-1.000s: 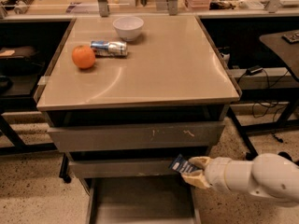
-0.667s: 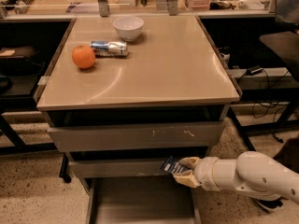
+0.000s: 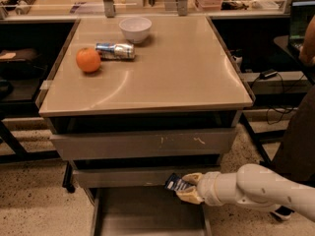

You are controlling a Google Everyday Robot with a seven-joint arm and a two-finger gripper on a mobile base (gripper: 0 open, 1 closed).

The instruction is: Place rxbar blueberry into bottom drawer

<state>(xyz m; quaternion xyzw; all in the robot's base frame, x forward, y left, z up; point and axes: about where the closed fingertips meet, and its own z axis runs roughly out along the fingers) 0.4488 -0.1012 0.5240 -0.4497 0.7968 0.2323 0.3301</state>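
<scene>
The rxbar blueberry (image 3: 175, 184), a small dark navy wrapper with pale lettering, is held in my gripper (image 3: 186, 188) at the lower middle of the camera view. The tan fingers (image 3: 189, 195) are shut on it. The gripper hangs just in front of the middle drawer's front and above the right rear part of the open bottom drawer (image 3: 147, 215), a shallow grey tray pulled out toward the camera. My white arm (image 3: 261, 191) reaches in from the right.
On the tan cabinet top (image 3: 162, 77) stand an orange (image 3: 88, 60), a shiny silver-and-blue can (image 3: 115, 50) lying on its side and a white bowl (image 3: 135, 29). Two shut grey drawers (image 3: 142, 144) sit above the open one. Desks and cables flank the cabinet.
My gripper has moved left with the bar, from the drawer's right edge to a spot over the drawer's right rear part. More of the arm is now in view.
</scene>
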